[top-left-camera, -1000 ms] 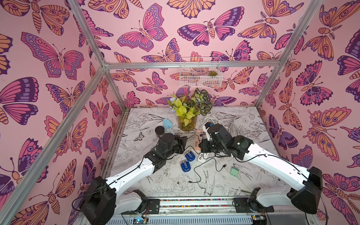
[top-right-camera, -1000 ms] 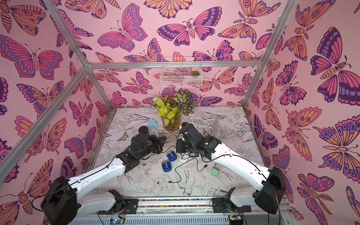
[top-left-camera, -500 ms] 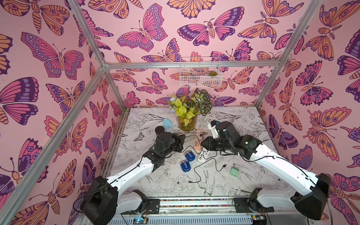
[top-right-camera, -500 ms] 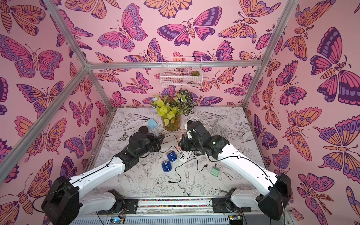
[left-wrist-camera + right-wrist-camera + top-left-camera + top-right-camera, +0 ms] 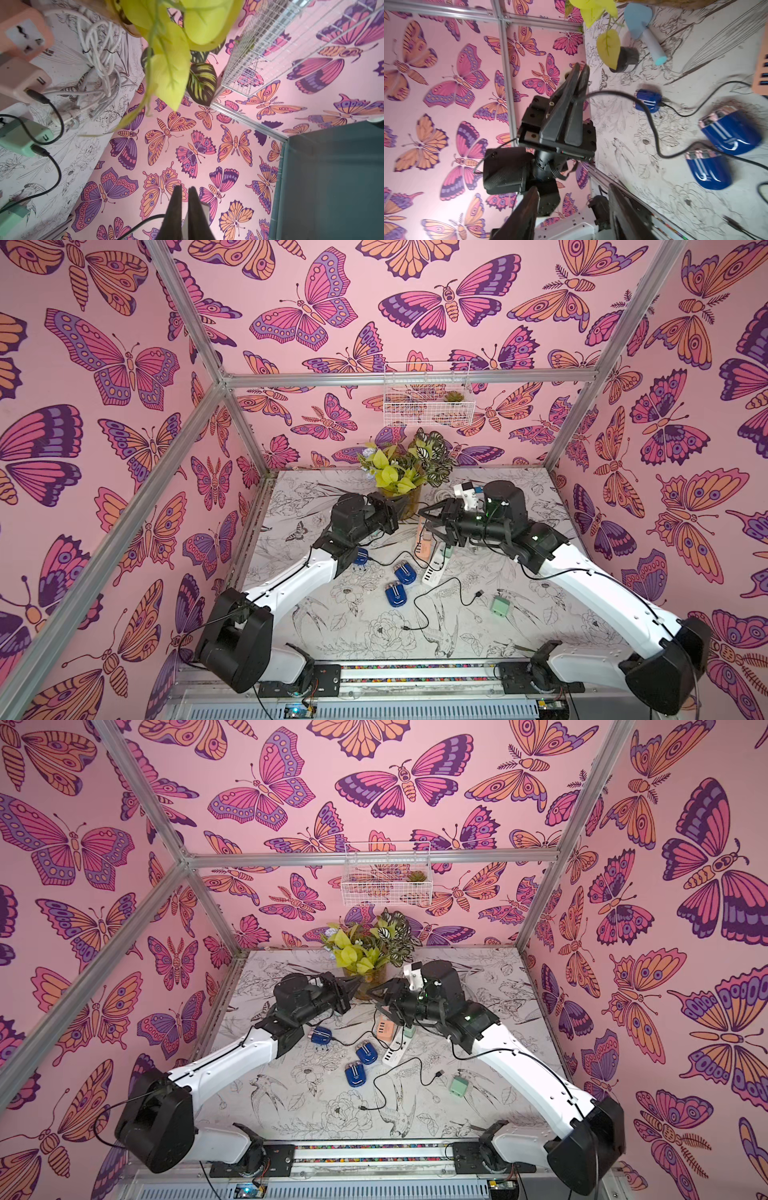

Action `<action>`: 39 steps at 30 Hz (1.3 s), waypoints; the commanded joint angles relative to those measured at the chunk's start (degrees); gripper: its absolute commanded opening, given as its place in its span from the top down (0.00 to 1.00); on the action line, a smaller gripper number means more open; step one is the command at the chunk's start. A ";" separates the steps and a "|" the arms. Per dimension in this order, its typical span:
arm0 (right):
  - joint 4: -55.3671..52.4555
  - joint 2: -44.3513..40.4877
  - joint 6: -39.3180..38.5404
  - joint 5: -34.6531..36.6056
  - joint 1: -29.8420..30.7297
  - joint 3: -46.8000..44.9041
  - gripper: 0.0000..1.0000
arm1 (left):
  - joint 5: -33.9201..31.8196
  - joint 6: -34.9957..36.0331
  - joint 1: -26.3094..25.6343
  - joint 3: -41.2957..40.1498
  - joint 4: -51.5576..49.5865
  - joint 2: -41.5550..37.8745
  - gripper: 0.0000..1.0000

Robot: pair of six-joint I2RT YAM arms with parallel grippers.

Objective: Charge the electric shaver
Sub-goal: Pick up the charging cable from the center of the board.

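- Dial set on the table [image 5: 332,639] centre as in both top views: 6 o'clock at the arm bases, 12 o'clock at the back wall.
- 6 o'clock, nearest: loose black cable [image 5: 419,608], looped, both plugs lying free.
- 4 o'clock: green adapter [image 5: 500,606], alone, well apart from the strips.
- 7 o'clock: near shaver [image 5: 395,595], blue, flat on the table. Just beyond it, middle shaver [image 5: 405,572], the same kind.
- Centre: white power strip [image 5: 434,568], lying slantwise.
- 9 o'clock: cabled shaver [image 5: 360,557], blue, partly hidden under the left forearm. In the right wrist view, black lead [image 5: 681,114] meeting its end and running off toward the peach block.
- Just past centre toward 12 o'clock: peach charger block [image 5: 426,537], touching the white strip's far end.
- Above that block: right gripper [image 5: 424,520], raised, jaws spread wide, nothing between them.
- 11 o'clock: left gripper [image 5: 355,984], raised, fingers pressed together, tips toward the vase. Blurred black cable across its fingers in the right wrist view; pinched or only passing, cannot tell.
- 12 o'clock, far: potted plant [image 5: 399,483].
- Back wall: wire basket [image 5: 428,406].
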 commanded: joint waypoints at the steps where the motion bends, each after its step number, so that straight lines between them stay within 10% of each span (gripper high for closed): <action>1: 13.79 2.29 13.06 -0.97 -0.34 -0.88 0.45 | 2.83 4.98 0.21 1.60 -1.04 -0.34 1.00; 39: 14.27 7.92 16.83 0.38 -3.58 -1.44 1.00 | 5.03 6.38 0.12 3.09 -3.60 0.64 1.00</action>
